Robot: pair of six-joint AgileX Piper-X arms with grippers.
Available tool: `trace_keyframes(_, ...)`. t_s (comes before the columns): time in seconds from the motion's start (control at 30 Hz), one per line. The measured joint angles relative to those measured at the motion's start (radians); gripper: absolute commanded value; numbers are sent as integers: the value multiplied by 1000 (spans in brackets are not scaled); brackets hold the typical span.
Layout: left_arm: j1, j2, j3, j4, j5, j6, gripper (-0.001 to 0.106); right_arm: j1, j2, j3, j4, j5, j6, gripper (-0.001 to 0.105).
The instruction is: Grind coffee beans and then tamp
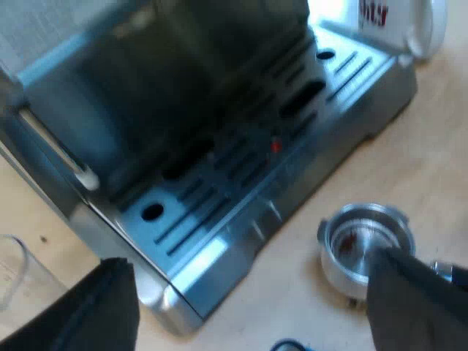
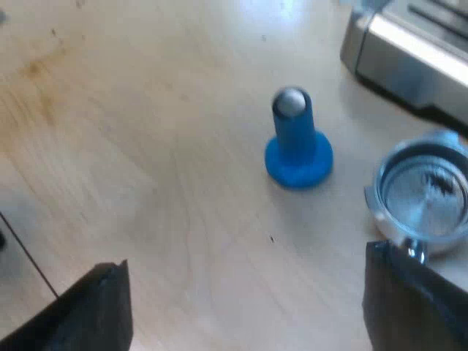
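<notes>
Left wrist view: looks down on the machine's front, nearest things first.
Left gripper (image 1: 248, 292): its two black fingers are spread wide with nothing held between them. It hangs over the table's edge of the machine's base.
Metal holder (image 1: 363, 247): it lies loose on the table (image 1: 409, 168), just beyond one finger, which covers part of its rim. The basket faces up, and its shiny bottom shows a few dark specks. The start of the handle shows past that finger.
Measuring glass (image 1: 13, 272): a clear rim shows beside the other finger, near the machine's corner.
Espresso machine (image 1: 110, 110): its slotted drip tray (image 1: 241, 186) lies past the fingers. The dark front rises behind the tray.
Mug (image 1: 402, 22): white with red lettering, farthest off, past the tray's far corner.

Right wrist view: looks down on the wooden table, again from near to far.
Right gripper (image 2: 245, 292): its fingers are set far apart and empty, hanging over bare wood.
Metal holder (image 2: 425, 196): its basket is just beyond one finger and faces up, with dark traces on the bright bottom. Where the handle leaves the basket shows just beyond that finger's tip.
Tamper (image 2: 296, 150): blue, standing upright on its broad base on the table (image 2: 146, 146), with a rounded metal cap on top. It is near the holder's basket but not touching it, and well clear of both fingers.
Espresso machine (image 2: 409, 51): a metal corner of its base shows farthest off, beyond the holder and the tamper.
</notes>
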Motion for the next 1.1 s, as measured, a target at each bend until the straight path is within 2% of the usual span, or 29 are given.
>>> trace_keyframes(0.13, 0, 0, -52, 23, 0, 0, 66, -64, 0, -66, 61, -3, 32, 67)
trace_keyframes(0.43, 10, 0, -87, 16, 0, -4, 66, -356, 0, -151, 255, -140, 44, 67)
trace_keyframes(0.53, 58, 0, -86, 16, 4, -54, 66, -444, -2, -153, 279, -183, 38, 67)
trace_keyframes(0.67, 190, 0, -86, 16, 64, -79, 66, -557, -18, -153, 323, -217, 29, 67)
trace_keyframes(0.87, 336, 0, -86, 16, 75, -123, 66, -709, -72, -153, 356, -225, -20, 67)
trace_keyframes(1.1, 358, 0, -86, 22, 88, -151, 66, -887, -150, -153, 423, -274, -71, 67)
